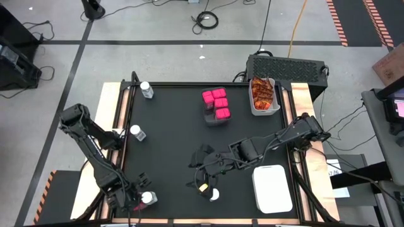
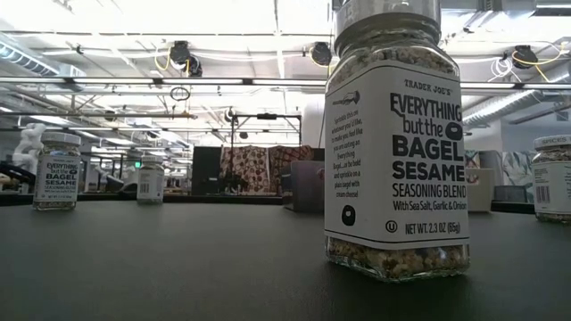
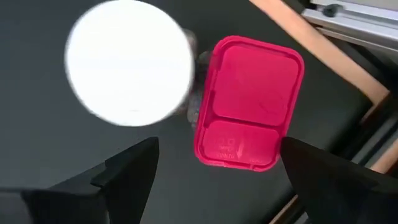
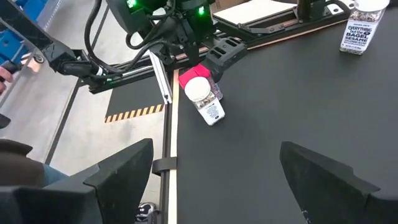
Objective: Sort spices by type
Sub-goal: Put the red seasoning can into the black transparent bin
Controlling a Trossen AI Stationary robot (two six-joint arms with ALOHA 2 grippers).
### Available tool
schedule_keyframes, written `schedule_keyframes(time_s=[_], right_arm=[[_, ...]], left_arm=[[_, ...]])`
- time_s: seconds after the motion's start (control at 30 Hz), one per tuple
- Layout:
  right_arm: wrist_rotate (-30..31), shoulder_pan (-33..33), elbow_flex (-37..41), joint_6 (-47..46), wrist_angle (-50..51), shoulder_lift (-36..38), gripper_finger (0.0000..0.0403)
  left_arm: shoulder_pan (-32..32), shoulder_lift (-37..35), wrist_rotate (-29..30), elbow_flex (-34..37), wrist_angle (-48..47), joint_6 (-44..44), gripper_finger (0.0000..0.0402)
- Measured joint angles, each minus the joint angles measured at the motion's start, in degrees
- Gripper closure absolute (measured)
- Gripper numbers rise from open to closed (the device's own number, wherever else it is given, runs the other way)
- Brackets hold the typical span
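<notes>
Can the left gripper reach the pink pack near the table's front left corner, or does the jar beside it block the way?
Probably yes. The left gripper hangs open right above the pink pack, one finger to each side. The white-lidded jar stands close against one side of the pack, so that finger may brush it going down.

Black worktop (image 1: 170, 139) w/ clear jars (image 1: 146, 90) scattered on it, dark tray (image 1: 208, 117) of pink packs (image 1: 216, 104), white bin (image 1: 254, 104) w/ sachets (image 1: 262, 93), white lid-like bin (image 1: 273, 188).

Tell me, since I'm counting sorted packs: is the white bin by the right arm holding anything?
No. The white bin shows only its bare white inside in the high view.
</notes>
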State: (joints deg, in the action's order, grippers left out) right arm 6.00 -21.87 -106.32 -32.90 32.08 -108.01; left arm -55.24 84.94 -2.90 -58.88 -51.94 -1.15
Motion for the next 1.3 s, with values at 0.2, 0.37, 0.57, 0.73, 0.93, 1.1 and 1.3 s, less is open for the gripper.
schedule_keyframes(time_s=[0.2, 0.37, 0.57, 0.73, 0.93, 1.1, 1.3], right_arm=[[-0.09, 0.24, 0.00, 1.00, 0.79, 0.00, 0.0057], [-0.09, 0.55, 0.00, 1.00, 1.53, 0.00, 0.0057], [-0.07, 0.55, 0.00, 0.97, 1.59, 0.00, 0.0057], [-0.08, 0.55, 0.00, 0.73, 1.65, 0.00, 0.0057], [-0.07, 0.50, 0.00, 0.59, 1.64, 0.00, 0.0057], [-0.07, 0.50, 0.00, 0.58, 1.62, 0.00, 0.0057], [-0.04, 0.50, 0.00, 0.58, 1.62, 0.02, 0.0057]], left_arm=[[0.04, 0.11, 1.29, -2.88, -3.84, 0.09, 0.0063], [0.04, 0.05, 0.66, -4.47, -7.95, 0.36, 0.0063], [-0.02, 0.07, -0.92, -4.47, -6.40, 1.42, 0.0063], [-0.02, 0.48, -2.08, -3.72, -3.49, 3.10, 0.0063], [-0.02, 3.02, -3.09, -2.83, -2.70, 3.10, 0.0063], [-0.02, 4.58, -3.52, -2.83, -0.48, 3.13, 0.0063], [-0.02, 5.12, -2.98, -2.83, 0.04, 3.10, 0.0069]])
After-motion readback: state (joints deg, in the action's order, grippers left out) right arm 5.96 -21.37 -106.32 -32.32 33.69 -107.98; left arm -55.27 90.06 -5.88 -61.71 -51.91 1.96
